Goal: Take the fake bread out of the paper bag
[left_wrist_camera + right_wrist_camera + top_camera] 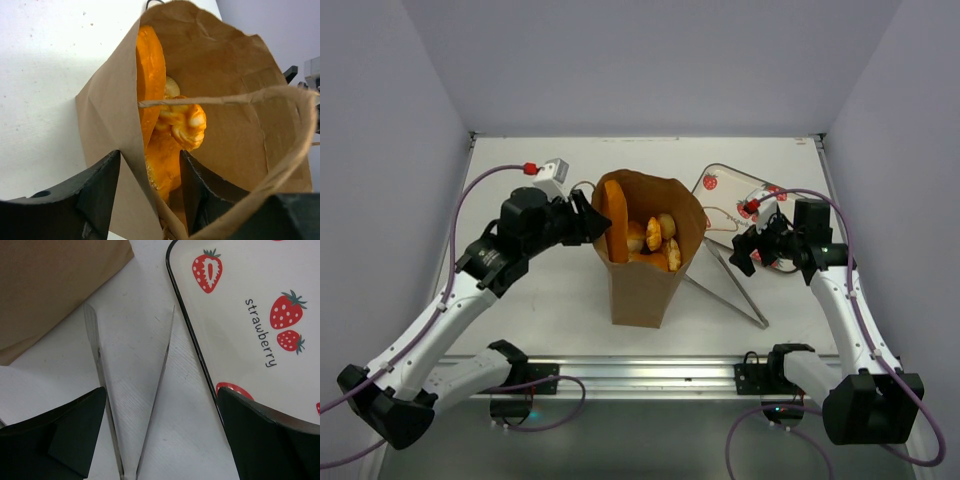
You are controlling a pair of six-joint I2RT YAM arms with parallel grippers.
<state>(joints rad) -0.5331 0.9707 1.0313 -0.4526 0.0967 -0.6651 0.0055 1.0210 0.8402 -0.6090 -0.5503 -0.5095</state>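
Observation:
The brown paper bag [640, 285] stands upright at the table's middle with its mouth open. Inside it is the fake bread: a long orange baguette [150, 70] leaning on the left wall, a knobbly braided piece [187, 122], and small rolls [658, 238]. My left gripper [150, 185] straddles the bag's left wall [107, 120], one finger outside and one inside beside the bread. Its jaws are part way closed, and the paper does not look pinched. My right gripper [162, 430] hangs wide open and empty above the metal tongs [100, 365], right of the bag.
A strawberry-print tray [720, 180] lies at the back right, its rim [186, 327] just beside the right gripper. The tongs [735, 285] lie between the bag and the tray. A string handle [225, 100] loops out at each side of the bag's mouth.

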